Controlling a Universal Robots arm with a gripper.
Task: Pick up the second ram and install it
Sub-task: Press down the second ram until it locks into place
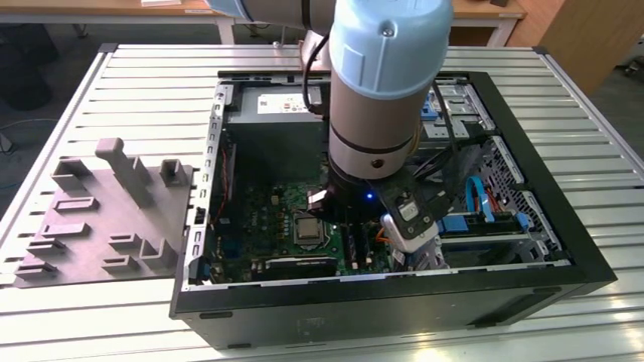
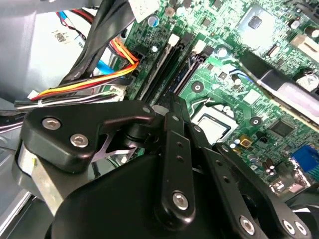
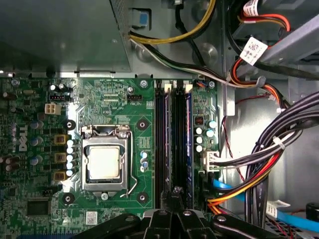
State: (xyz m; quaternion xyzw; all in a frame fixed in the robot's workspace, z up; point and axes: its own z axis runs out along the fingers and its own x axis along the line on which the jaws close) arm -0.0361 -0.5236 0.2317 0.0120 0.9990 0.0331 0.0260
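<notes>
The long, narrow blue circuit-board ram stick (image 3: 188,142) stands seated in a black plastic slot rail (image 3: 160,144) on the green motherboard (image 3: 109,99), beside the silver processor socket (image 3: 104,163). The black gripper (image 3: 177,191) hovers just above the rails; its claw is closed.

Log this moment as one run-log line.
gripper: low inside computer case, over RAM slots | second ram: blue stick standing in slot beside CPU socket | fixture tray: outside case

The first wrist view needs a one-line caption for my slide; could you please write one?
Arm's pincer poised over the memory slots beside the processor socket on the green motherboard.
</notes>
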